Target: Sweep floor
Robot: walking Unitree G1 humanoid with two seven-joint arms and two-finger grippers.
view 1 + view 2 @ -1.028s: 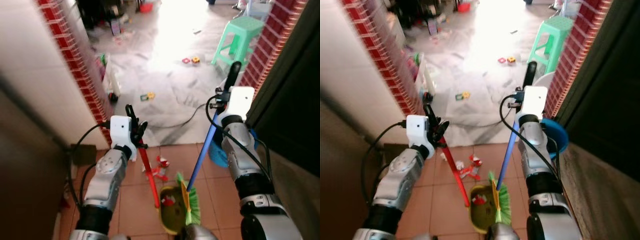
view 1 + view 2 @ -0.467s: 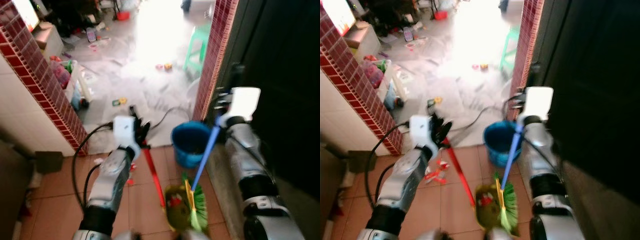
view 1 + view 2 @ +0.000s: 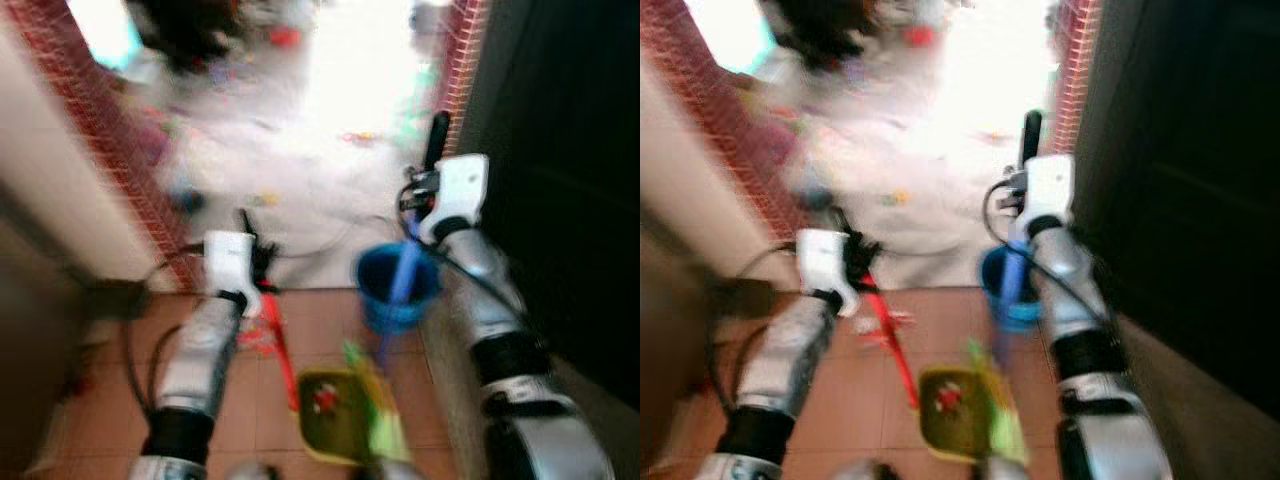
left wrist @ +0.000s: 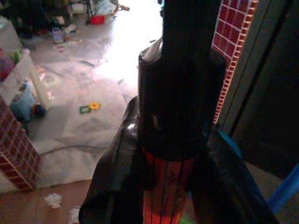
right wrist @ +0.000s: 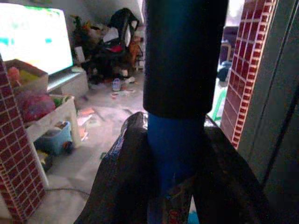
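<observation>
Between the fingers of the left gripper (image 4: 168, 186): the red dustpan handle (image 3: 277, 335) is clamped, pressed from both sides, its black end cap (image 4: 180, 88) standing past the fingers.
Right gripper (image 5: 170, 177): closed around the blue broom handle (image 5: 172, 149), whose black grip (image 5: 184, 56) rises above the fingers.
Dustpan (image 3: 328, 412): an olive-green pan is seen low on the terracotta tile floor (image 3: 110, 400), between the two arms, at the foot of the red handle.
Dustpan contents: a small red scrap (image 3: 322, 400) is made out inside; more cannot be told through the blur.
Broom head (image 3: 375, 405): green bristles lie just beside the pan, on its right.
Blue bucket (image 3: 395, 290): placed on the tiles beside the broom handle, near the dark door (image 3: 560, 150); its contents cannot be told.
Edges: a red-brick wall edge (image 3: 110, 150) is on the left, a brick pillar (image 4: 229, 56) and the door on the right.
Open room: a bright grey floor (image 4: 93, 70) strewn with small litter lies ahead through the gap.
</observation>
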